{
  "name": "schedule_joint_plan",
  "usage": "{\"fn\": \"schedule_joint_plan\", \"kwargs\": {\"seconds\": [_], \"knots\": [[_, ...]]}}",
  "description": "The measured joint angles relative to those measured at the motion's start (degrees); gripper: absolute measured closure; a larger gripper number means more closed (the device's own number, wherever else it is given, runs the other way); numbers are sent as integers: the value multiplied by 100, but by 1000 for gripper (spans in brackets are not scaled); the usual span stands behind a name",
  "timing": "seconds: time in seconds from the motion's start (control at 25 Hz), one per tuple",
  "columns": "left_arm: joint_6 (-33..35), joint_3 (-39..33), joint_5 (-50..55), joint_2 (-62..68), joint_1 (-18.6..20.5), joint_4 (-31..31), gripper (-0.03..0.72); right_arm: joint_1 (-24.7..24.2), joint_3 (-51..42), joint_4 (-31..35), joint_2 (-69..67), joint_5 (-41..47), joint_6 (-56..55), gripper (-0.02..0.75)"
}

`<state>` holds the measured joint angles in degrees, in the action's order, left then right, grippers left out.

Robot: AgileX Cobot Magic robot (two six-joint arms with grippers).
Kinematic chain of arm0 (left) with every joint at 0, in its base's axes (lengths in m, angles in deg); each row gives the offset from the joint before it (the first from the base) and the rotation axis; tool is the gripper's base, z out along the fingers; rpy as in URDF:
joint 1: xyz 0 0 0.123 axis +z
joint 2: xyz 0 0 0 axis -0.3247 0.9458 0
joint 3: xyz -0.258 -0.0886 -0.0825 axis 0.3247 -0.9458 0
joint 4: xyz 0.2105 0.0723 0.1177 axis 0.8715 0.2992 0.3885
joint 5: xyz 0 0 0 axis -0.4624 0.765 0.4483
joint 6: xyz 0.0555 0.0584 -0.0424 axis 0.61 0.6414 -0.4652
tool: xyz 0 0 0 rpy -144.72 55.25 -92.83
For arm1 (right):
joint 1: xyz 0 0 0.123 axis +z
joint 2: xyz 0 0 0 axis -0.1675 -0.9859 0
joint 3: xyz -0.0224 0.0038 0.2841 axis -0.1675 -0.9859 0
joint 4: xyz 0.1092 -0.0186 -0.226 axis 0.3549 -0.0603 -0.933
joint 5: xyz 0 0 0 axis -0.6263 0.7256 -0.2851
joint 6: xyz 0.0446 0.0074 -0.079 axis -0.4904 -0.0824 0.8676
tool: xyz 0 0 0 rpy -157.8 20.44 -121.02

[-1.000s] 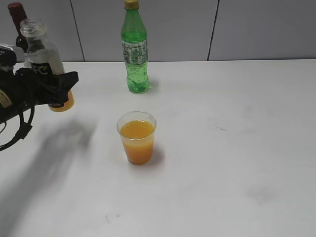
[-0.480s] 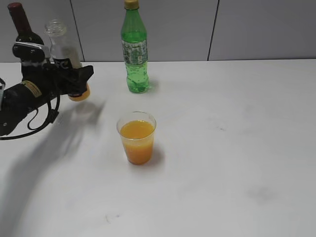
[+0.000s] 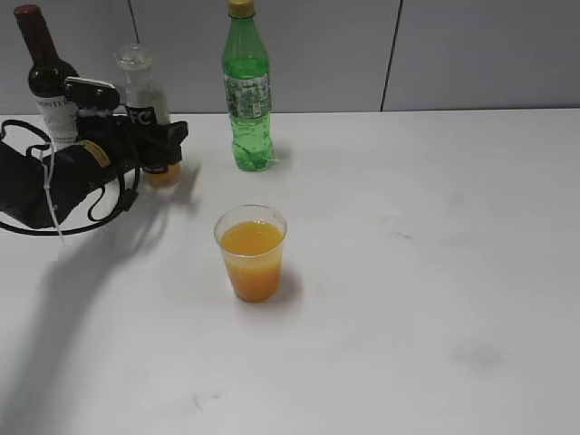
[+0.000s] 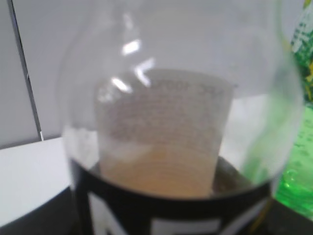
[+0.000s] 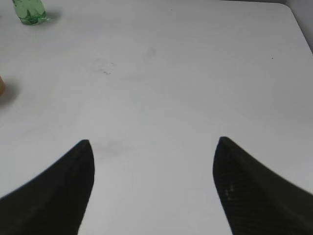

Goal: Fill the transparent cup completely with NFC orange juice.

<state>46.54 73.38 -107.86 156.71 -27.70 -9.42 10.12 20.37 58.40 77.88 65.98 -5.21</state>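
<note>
The transparent cup (image 3: 251, 251) stands mid-table, holding orange juice to about two thirds of its height. My left gripper (image 3: 159, 143) is shut on the NFC orange juice bottle (image 3: 149, 113), upright at the back left, uncapped, with only a little orange at its bottom; its base is at or just above the table. In the left wrist view the bottle (image 4: 171, 122) fills the frame, dark label at the bottom. My right gripper (image 5: 152, 147) is open and empty over bare table; it does not show in the exterior view.
A dark wine bottle (image 3: 47, 82) with a white label stands at the back left, just behind my left arm. A taller green plastic bottle (image 3: 247, 91) stands at the back centre, and its base shows in the right wrist view (image 5: 29, 12). A grey wall runs behind the table.
My left gripper has carried the juice bottle back and to the right, away from the cup, and lowered it upright beside the wine bottle. The cup has not moved.
</note>
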Motion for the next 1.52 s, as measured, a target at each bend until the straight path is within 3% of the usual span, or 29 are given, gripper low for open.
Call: {"fn": "schedule_joint_plan", "kwargs": {"seconds": [0.4, 0.6, 0.76, 1.52], "knots": [[0, 45, -423, 253, -2, 60, 225, 0, 0, 0, 0, 0, 0, 151], [-31, 45, -464, 254, -2, 117, 126, 0, 0, 0, 0, 0, 0, 151], [-61, 45, -410, 155, 31, 179, 109, 0, 0, 0, 0, 0, 5, 151], [-299, -482, -58, -1682, 80, 544, 96, 0, 0, 0, 0, 0, 5, 151]]}}
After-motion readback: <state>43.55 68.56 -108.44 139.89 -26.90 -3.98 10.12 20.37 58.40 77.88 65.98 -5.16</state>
